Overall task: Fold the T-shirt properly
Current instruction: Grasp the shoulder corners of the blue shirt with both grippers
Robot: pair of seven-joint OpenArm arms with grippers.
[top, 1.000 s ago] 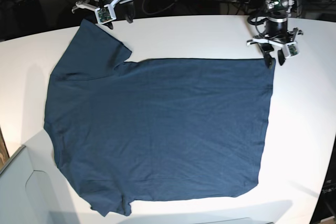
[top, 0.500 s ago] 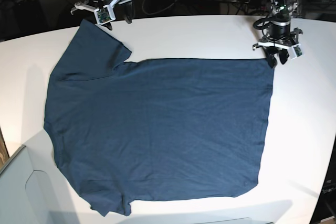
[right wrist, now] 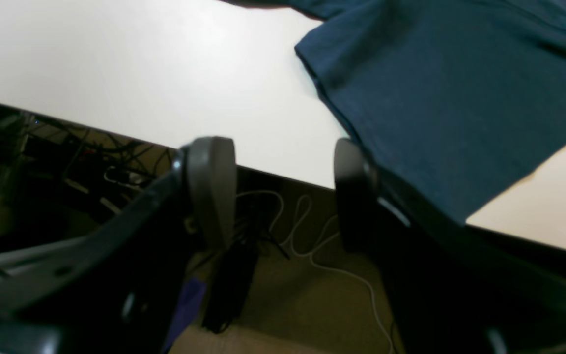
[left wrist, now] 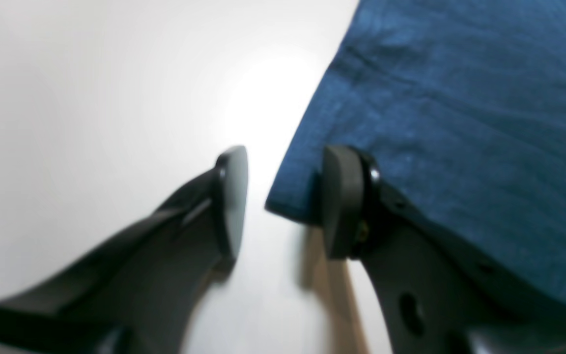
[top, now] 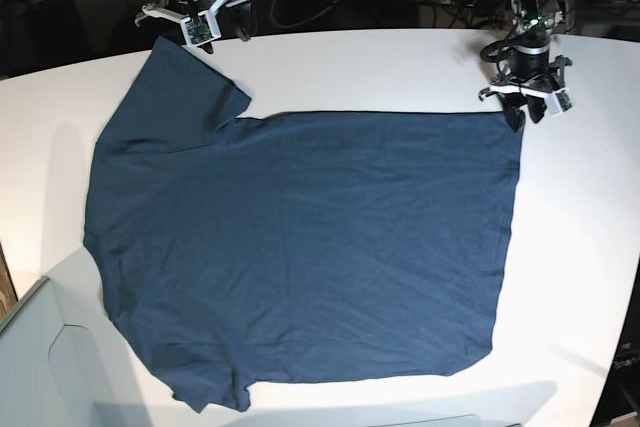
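The T-shirt (top: 300, 237) lies spread flat on the white bench (top: 380, 67), covering most of its middle, with its hem edge running down the three o'clock side of the base view and its sleeves at about ten and seven o'clock. The cloth is dark navy-teal, with only shallow wrinkles across the body. The left pincer (top: 527, 112) stands at about two o'clock in the base view, right at the corner where the hem meets the far side edge. Its wrist view shows the two dark fingers apart with a corner of the cloth between them: one pad (left wrist: 231, 201) is over bare bench, the other (left wrist: 342, 201) sits at the very corner of the T-shirt (left wrist: 460, 123); whether it touches the cloth cannot be told, since the picture is blurred there. The right pincer (top: 222, 29) hangs at about eleven o'clock in the base view, beyond the back edge of the bench and just past the tip of the far sleeve. Its fingers are apart as well and hold nothing; in its wrist view they frame the bench edge, with a tangle of cables (right wrist: 283, 221) on the floor below, and the sleeve of the T-shirt (right wrist: 440, 98) lies on the bench at one o'clock, near one finger (right wrist: 352, 187) but not between the two.
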